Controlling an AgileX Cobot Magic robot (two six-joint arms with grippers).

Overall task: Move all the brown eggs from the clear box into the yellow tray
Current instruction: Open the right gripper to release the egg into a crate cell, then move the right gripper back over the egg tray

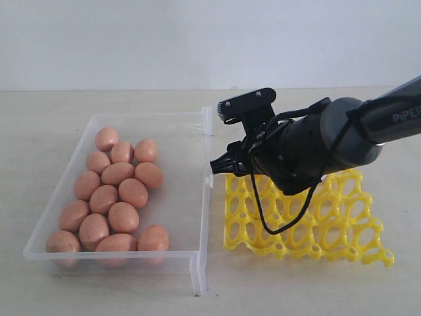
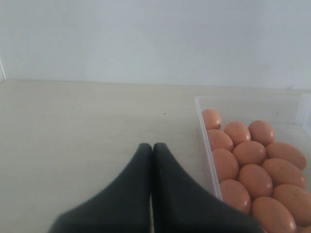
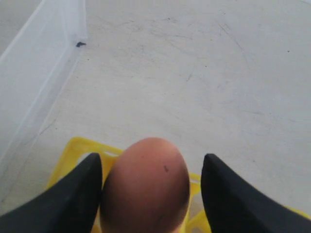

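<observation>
Left gripper [image 2: 152, 145] first: fingers pressed flat together, clenched on nothing, hanging over bare table [image 1: 39, 131]. The clear box [image 1: 181, 164] lies just beside it and a bit ahead, its near wall close to the fingertips.

In that box, the brown eggs [image 1: 104, 199]: approx fifteen by my count, packed tight and touching each other. They're bunched on the side away from the right gripper, so the box floor nearest that gripper is bare.

Now the right gripper [image 3: 151, 156], reaching in from the right, tip just beside the box's long wall but outside it. One egg [image 3: 146, 189] sits between its fingers, faint dark speck on the shell. One finger [image 3: 85, 189] is up against the egg; the other finger [image 3: 228, 194] stands clear of it with a visible gap. So that's a released hold, jaws apart, not squeezing. Directly under the gripper is a corner of the yellow tray [image 1: 342, 224], and the egg is low over that corner cup. Can't tell if it's fully seated, since the egg itself hides the cup.

The rest of the tray stretches back under the arm. No eggs in the cups I can see, though the arm covers several of them.
</observation>
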